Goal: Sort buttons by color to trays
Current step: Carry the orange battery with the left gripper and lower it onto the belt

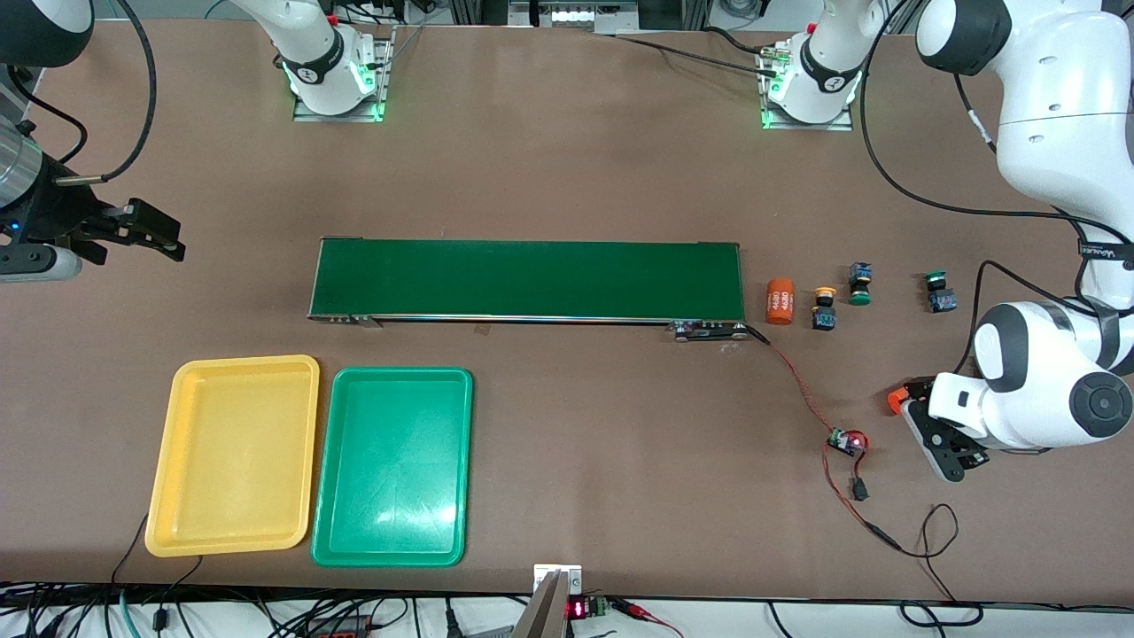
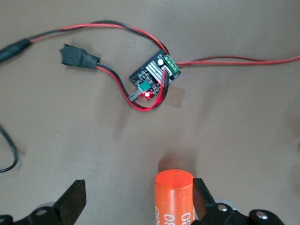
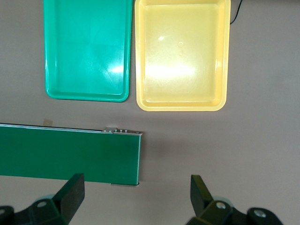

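Three buttons sit on the table past the conveyor's end, toward the left arm's end: a yellow-capped one (image 1: 824,310), a green-capped one (image 1: 858,284) and another green-capped one (image 1: 937,291). A second yellow button is not in view. The yellow tray (image 1: 235,456) (image 3: 183,54) and the green tray (image 1: 392,467) (image 3: 86,49) lie side by side, both empty. My left gripper (image 1: 917,424) (image 2: 138,187) is open, with an orange cylinder (image 1: 897,400) (image 2: 173,194) against one finger. My right gripper (image 1: 164,235) (image 3: 136,185) is open and empty, beside the conveyor's other end.
The long dark-green conveyor belt (image 1: 527,279) (image 3: 70,154) lies across the middle. A second orange cylinder (image 1: 780,301) lies at its end, beside the yellow button. A small controller board (image 1: 846,440) (image 2: 154,77) with red and black wires lies close to my left gripper.
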